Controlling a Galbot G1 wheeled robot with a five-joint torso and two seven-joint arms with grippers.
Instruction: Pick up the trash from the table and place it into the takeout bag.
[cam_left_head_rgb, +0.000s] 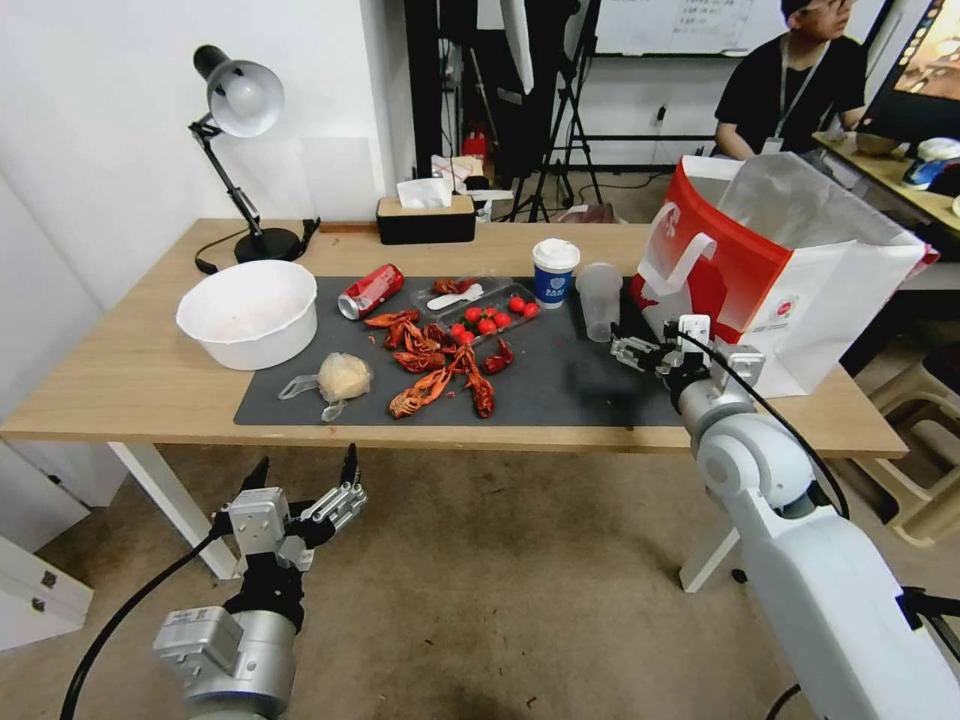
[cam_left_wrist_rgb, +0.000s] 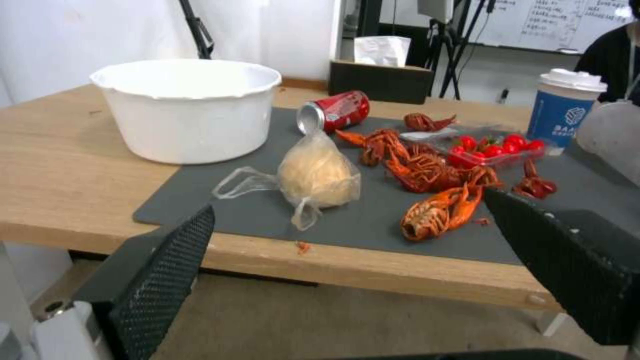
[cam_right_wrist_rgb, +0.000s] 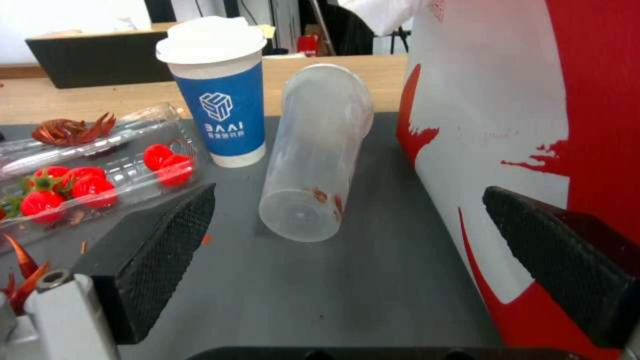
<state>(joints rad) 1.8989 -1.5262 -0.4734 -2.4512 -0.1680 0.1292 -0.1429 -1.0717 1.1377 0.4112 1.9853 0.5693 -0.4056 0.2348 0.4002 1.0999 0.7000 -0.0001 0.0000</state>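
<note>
On the table (cam_left_head_rgb: 130, 380) the trash lies on a dark grey mat (cam_left_head_rgb: 560, 385). A red soda can (cam_left_head_rgb: 370, 291) (cam_left_wrist_rgb: 333, 112) lies on its side. A small clear bag with a pale lump (cam_left_head_rgb: 340, 378) (cam_left_wrist_rgb: 317, 175) rests near the front edge. A blue white-lidded paper cup (cam_left_head_rgb: 554, 270) (cam_right_wrist_rgb: 217, 95) stands beside a clear plastic cup (cam_left_head_rgb: 598, 300) (cam_right_wrist_rgb: 320, 150). The red and white takeout bag (cam_left_head_rgb: 780, 270) (cam_right_wrist_rgb: 533, 125) stands open at the right. My right gripper (cam_left_head_rgb: 645, 345) (cam_right_wrist_rgb: 360, 265) is open, just short of the clear cup. My left gripper (cam_left_head_rgb: 306, 460) (cam_left_wrist_rgb: 360, 270) hangs open just in front of the table's front edge, facing the small bag.
A big white bowl (cam_left_head_rgb: 245, 312) sits at the left. Red crayfish shells (cam_left_head_rgb: 440, 365) and a clear tray of tomatoes (cam_left_head_rgb: 485, 318) fill the mat's middle. A desk lamp (cam_left_head_rgb: 235, 110) and tissue box (cam_left_head_rgb: 425, 215) stand at the back edge.
</note>
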